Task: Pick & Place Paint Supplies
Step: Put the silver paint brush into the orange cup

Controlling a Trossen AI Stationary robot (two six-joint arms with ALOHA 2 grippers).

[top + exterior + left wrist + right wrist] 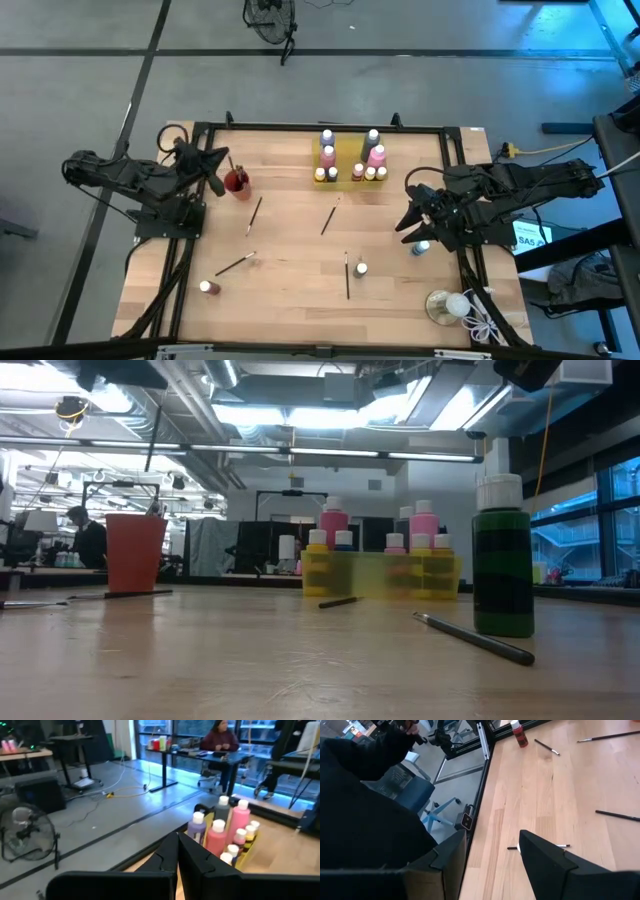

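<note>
Right gripper (412, 222) parted and empty over the table's right side, white-capped blue bottle (421, 247) just beside it, loose paintbrushes (327, 220) further off across the wooden table (290, 270), grouped paint bottles (350, 158) beyond, left gripper (222, 172) clenched shut, empty, beside the red cup (237, 182)

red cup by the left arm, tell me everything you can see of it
The red cup is a small open-topped cup in plain red-orange, probably plastic, tapering slightly toward its base. It stands upright on the wooden table, near the far left corner, just beside the left gripper, which does not clearly touch it. The nearest loose brush lies apart from it. Its contents are paintbrushes.
</note>
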